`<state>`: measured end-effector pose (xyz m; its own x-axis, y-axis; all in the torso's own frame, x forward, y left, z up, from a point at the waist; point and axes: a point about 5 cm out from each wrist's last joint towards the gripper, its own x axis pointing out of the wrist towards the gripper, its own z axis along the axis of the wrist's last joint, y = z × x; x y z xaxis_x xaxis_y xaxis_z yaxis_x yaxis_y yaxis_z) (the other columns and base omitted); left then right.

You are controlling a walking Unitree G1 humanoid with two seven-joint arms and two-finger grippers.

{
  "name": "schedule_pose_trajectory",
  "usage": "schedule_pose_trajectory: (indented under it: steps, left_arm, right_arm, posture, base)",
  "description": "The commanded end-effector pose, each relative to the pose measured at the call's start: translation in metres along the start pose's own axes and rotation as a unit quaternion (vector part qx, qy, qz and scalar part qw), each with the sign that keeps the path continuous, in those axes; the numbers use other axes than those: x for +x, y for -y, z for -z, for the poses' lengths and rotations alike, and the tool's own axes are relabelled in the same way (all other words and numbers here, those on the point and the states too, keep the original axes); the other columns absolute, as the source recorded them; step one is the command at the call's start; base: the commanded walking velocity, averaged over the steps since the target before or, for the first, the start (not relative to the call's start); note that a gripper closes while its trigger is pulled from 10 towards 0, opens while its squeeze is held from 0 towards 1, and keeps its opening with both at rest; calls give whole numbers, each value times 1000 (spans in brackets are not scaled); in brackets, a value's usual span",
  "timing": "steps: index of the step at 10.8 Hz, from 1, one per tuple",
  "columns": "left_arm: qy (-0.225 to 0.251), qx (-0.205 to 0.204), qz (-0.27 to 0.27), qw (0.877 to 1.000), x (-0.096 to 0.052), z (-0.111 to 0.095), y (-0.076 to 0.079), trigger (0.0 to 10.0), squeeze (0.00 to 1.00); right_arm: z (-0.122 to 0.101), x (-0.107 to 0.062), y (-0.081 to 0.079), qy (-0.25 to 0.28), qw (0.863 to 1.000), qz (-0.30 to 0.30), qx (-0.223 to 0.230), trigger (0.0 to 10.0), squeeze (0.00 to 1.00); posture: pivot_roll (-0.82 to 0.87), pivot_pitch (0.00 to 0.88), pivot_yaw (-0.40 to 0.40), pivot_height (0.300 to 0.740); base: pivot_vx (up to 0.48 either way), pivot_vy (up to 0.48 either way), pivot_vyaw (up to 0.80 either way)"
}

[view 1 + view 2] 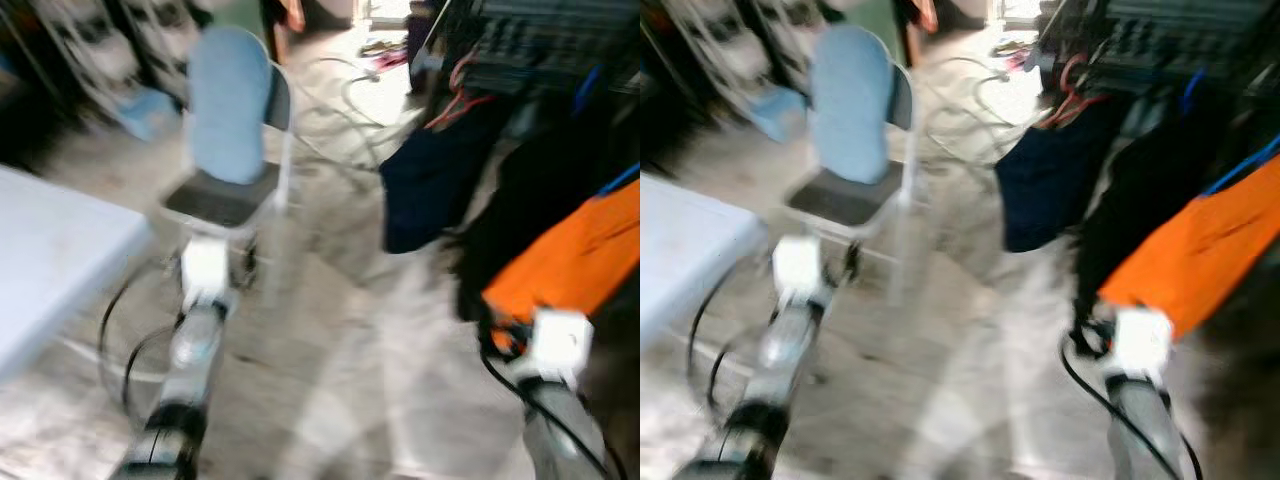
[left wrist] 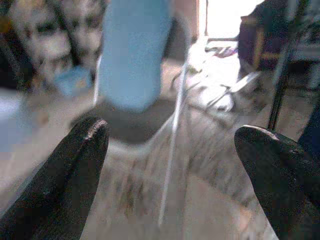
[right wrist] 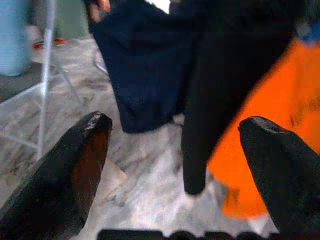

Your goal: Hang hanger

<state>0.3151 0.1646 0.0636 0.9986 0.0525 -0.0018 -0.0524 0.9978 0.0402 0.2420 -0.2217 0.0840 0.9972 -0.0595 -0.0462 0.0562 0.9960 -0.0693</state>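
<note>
Both wide-spread, left gripper (image 2: 170, 150) faces a chair and right gripper (image 3: 172, 150) faces three hanging garments (image 3: 150, 60).

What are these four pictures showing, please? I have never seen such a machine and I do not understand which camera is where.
This is a humanoid robot in a home, with two silver arms. The two upper pictures come from a stereo camera on its head, looking forward and down; both show the same blurred scene. You see the left arm and the right arm from above. Ahead stands a chair with a light blue back, on a pale floor with cables. At the left is a table edge. At the right hang clothes: a navy garment, a black one and an orange one.

The lower pictures come from wrist cameras. Each looks along its gripper's two black fingers: left gripper, right gripper. Both are open and hold nothing.
</note>
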Motion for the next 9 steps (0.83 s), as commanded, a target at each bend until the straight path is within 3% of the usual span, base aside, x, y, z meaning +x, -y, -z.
schedule_pose_trajectory:
  steps: [1,2,3,4,5,7,9]
  left_arm:
    - [8,7,-22,1000,-2,-1,-10,10000,0]
    - [-4,10,-23,1000,-19,12,-14,10000,0]
    - [-9,30,-5,1000,-24,15,-15,10000,0]
    - [-10,30,20,999,-26,11,-13,10000,0]
    - [19,53,85,995,-30,-3,-10,10000,0]
    - [54,87,112,988,-44,-13,-12,10000,0]
    - [111,98,66,987,-44,-33,-9,10000,0]
  right_arm:
    - [2,2,-9,-11,999,-30,0,10000,0]
    - [1,13,-14,-19,998,-66,-10,10000,0]
    - [-1,20,-19,-21,997,-69,-2,10000,0]
    - [-4,23,-24,-16,997,-72,11,10000,0]
    - [-4,23,-26,-16,997,-69,27,10000,0]
    - [13,8,-13,-45,998,-16,29,10000,0]
    - [3,-7,-7,-12,999,36,3,10000,0]
  posture:
    - [-143,85,-3,740]
    - [-85,79,-61,740]
    - [-66,95,-59,740]
    - [-36,99,-46,740]
    - [-13,117,-31,740]
    - [-48,137,2,740]
    - [-106,148,32,740]
  base:
    - [0,0,0]
    - [0,0,0]
    - [0,0,0]
    - [0,0,0]
    - [0,0,0]
    - [0,0,0]
    - [0,0,0]
